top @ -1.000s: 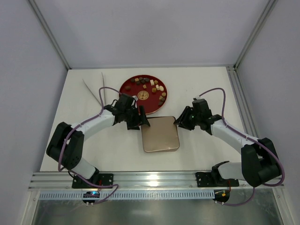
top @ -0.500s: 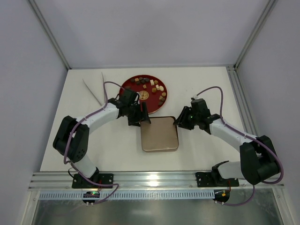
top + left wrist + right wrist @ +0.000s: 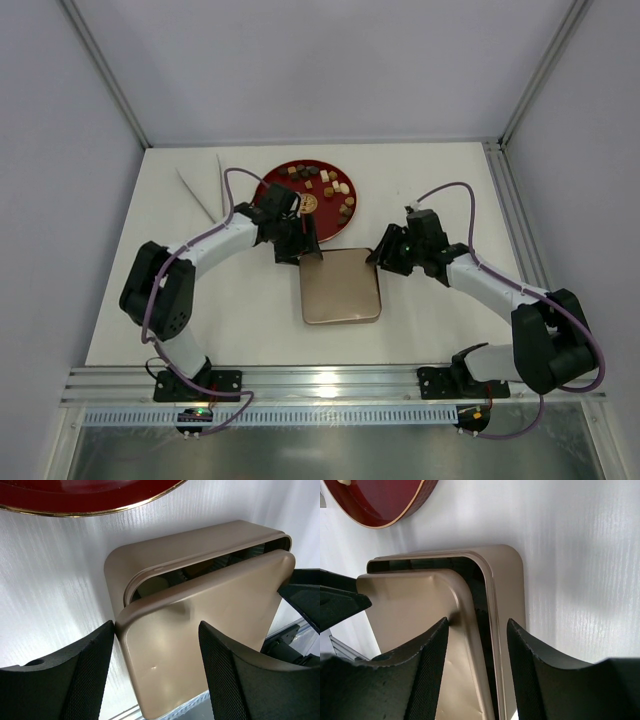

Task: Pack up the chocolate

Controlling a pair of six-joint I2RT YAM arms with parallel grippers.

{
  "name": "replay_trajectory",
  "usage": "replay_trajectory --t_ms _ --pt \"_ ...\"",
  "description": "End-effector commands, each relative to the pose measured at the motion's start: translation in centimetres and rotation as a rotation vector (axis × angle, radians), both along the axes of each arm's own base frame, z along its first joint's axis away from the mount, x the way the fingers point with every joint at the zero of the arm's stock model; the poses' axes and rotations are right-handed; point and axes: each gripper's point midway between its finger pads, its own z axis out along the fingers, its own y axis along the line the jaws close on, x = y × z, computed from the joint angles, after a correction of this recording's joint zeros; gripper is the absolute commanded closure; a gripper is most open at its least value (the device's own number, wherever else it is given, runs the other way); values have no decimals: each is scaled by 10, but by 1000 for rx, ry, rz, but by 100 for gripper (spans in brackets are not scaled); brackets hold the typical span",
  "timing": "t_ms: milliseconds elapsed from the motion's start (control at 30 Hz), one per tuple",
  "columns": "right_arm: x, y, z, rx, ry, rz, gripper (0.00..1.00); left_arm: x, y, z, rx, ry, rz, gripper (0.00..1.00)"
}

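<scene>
The chocolate (image 3: 326, 182) is several small brown, tan and cream pieces on a round red plate (image 3: 266, 186). A tan box sits in front of the plate. Its lid (image 3: 340, 290) lies askew, raised off the base (image 3: 150, 560) along the far edge, with a dark gap showing. My left gripper (image 3: 299, 250) is open at the far-left corner, its left finger (image 3: 75, 680) against the lid's left edge (image 3: 200, 630). My right gripper (image 3: 385, 255) is open at the far-right corner. It straddles the lid's right edge (image 3: 405, 605) and the base wall (image 3: 512, 580).
A flat gold-patterned disc (image 3: 306, 203) lies at the plate's middle. Two thin white strips (image 3: 200, 190) lie on the table left of the plate. The plate's gold rim shows in the left wrist view (image 3: 75, 511) and the right wrist view (image 3: 375, 525).
My left gripper moved slightly farther along, onto the box's far-left corner. My right gripper edged slightly left. The lid's far edge is still up off the base.
</scene>
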Motion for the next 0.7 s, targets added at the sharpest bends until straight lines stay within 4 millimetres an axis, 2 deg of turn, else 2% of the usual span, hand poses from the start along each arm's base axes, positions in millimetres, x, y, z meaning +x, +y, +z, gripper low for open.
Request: replay_trajectory --t_ms 0,200,500,667 --pt "14 10 25 32 -104 38 47 9 -3 7 6 -22 -1 33" --pt "12 12 26 36 -118 60 39 15 -7 6 7 -19 5 33" --pt "9 15 23 49 -117 90 38 21 -11 4 8 -10 10 33" --pt "5 14 15 41 -96 100 39 25 -12 4 9 -15 14 33"
